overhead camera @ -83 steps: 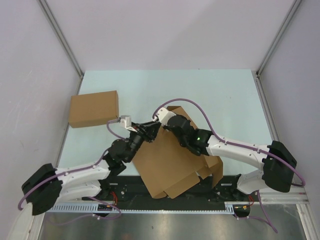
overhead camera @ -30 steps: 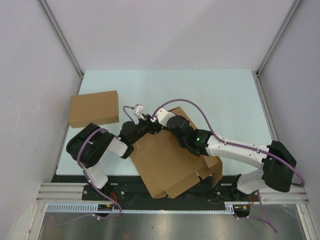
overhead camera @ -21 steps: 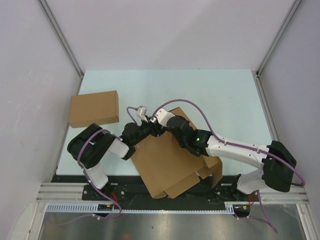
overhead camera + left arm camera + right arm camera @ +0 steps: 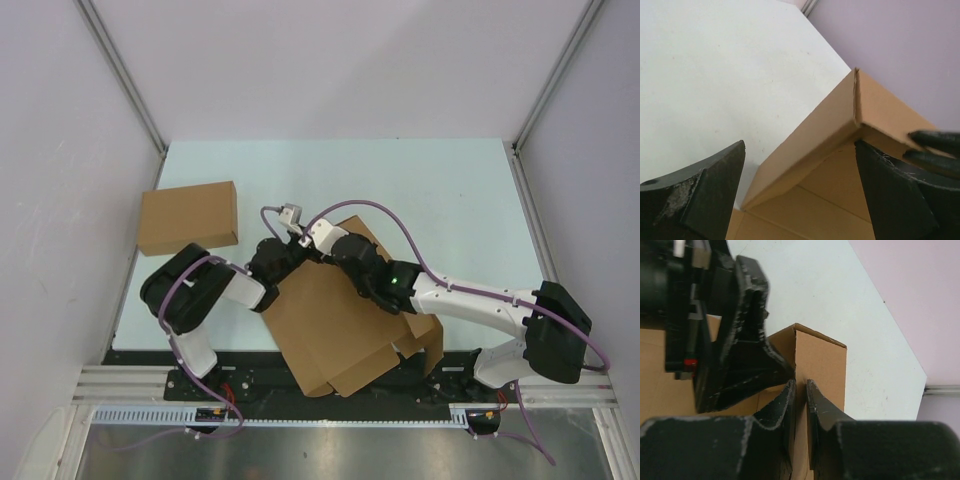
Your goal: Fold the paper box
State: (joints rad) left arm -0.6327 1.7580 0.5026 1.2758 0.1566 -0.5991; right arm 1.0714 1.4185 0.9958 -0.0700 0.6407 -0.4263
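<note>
The brown die-cut cardboard paper box [image 4: 335,320] lies on the pale green table [image 4: 440,190] in front of the two arm bases. Its near corner hangs past the table's front edge, and its far corner is folded up into a wall.

The right pincer [image 4: 801,386] is pressed together on that upright wall, just below the corner, with the thin cardboard pinched between its fingers. The left pincer [image 4: 799,165] stands spread wide with the corner of the wall between its fingers, gripping nothing. One of its fingers [image 4: 747,355] sits close against the flap; whether it touches cannot be told. A plain brown closed cardboard box [image 4: 188,217] sits well apart at the table's left edge.

Only one narrow pinch holds the wall up, so it is likely to spring back flat, or slip out of the fingers, if the right pincer tugs or twists. A pull off the score line could crease the panel. The two pincers crowd one corner, so a careless move could knock them together. The overhanging sheet could slide off the table.
</note>
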